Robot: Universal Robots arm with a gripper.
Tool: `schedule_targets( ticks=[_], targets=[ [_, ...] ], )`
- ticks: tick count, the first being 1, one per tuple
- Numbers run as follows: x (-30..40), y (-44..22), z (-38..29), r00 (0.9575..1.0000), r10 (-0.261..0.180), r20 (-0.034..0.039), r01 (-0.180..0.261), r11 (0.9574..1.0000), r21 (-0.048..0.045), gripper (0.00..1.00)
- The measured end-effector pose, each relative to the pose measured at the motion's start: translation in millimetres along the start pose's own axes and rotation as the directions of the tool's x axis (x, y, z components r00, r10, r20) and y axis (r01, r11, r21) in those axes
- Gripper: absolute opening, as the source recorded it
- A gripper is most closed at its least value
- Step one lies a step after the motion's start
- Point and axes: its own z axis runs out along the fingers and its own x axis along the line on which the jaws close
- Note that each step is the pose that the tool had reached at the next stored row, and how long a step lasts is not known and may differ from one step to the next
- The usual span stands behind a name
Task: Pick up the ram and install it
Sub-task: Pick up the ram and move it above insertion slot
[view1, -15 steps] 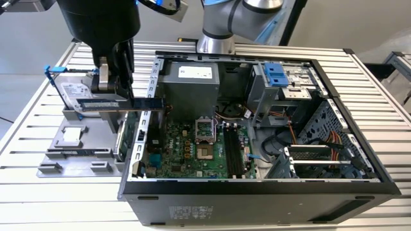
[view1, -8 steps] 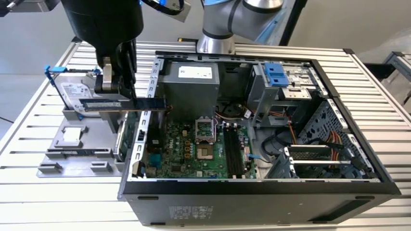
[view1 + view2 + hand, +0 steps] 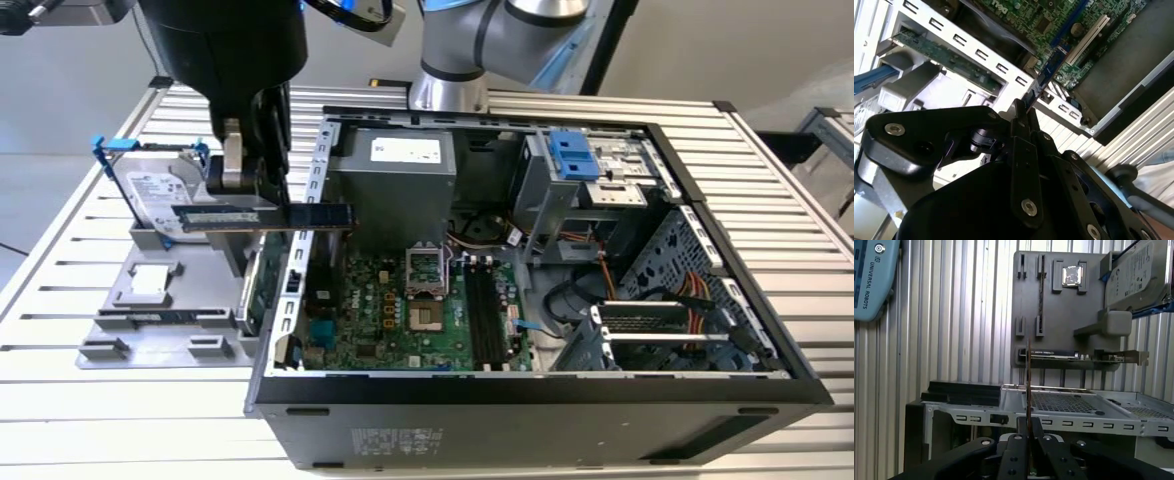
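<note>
Ram (image 3: 320, 215): long, flat, dark-green stick, which I see pinched mid-length in my gripper (image 3: 254, 203) and held level across the side wall of the open metal case (image 3: 534, 388), near the motherboard (image 3: 400, 320). Beside the case, a grey moulded tray (image 3: 147, 322) carries a silver hard drive (image 3: 160, 190) in blue rails.

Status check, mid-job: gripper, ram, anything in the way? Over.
Gripper shut on the ram, stick held level. Ram hangs over the case wall at the exterior view's left, not seated. Motherboard beyond it; no obstruction seen.
</note>
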Motion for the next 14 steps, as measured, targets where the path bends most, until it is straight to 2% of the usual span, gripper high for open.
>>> schedule_targets(
  ticks=[14],
  targets=[
    [0.0, -8.3, -0.1, 1.0000, 0.000, 0.0000, 0.000, 1.0000, 0.0000, 0.00]
  ],
)
